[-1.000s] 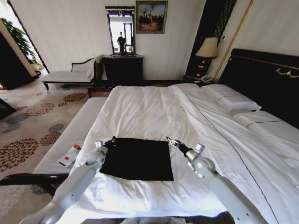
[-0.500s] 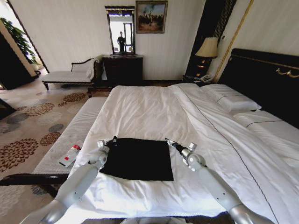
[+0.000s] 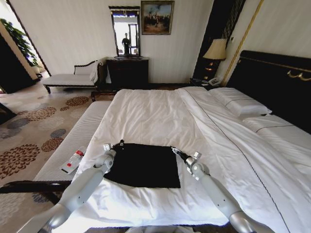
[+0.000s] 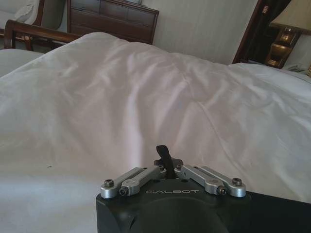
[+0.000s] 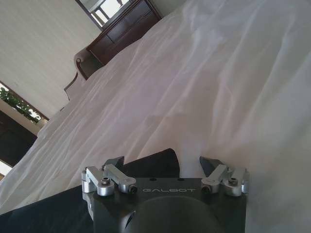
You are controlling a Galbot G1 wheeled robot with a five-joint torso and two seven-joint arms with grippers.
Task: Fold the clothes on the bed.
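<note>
Head view: the bed (image 3: 160, 114), white-sheeted with a dark headboard (image 3: 277, 82) on the right, spans the scene. The T-shirt (image 3: 143, 165) lies near the foot of the bed as a flat black rectangle on the white duvet (image 3: 146, 121), already folded, with no lettering visible. Both arms reach forward from the lower edge, one to each far corner of the shirt.

Left gripper (image 3: 118, 143): at the shirt's far left corner, low over the duvet. In the left wrist view the left gripper (image 4: 164, 155) has its dark fingertips drawn together into one narrow tip, with white duvet beyond it and black fabric (image 4: 277, 213) at the frame's lower right. Whether any cloth is pinched between the tips cannot be told.

Right gripper (image 3: 174, 150): at the shirt's far right corner. In the right wrist view the right gripper (image 5: 165, 162) stands spread wide, its two dark fingertips (image 5: 115, 161) well apart. The corner of the shirt (image 5: 155, 165) lies between them, under the palm, and the black fabric runs off toward the lower left of that frame. The tips are not clamped on it.

Surroundings: a white-cushioned bench (image 3: 73, 141) runs just beside the bed on the robot's left, with a small red-and-white bottle (image 3: 74, 160) lying on it. A dark dresser (image 3: 127, 72) stands against the far wall, and a lamp (image 3: 215, 51) is beside the headboard.
</note>
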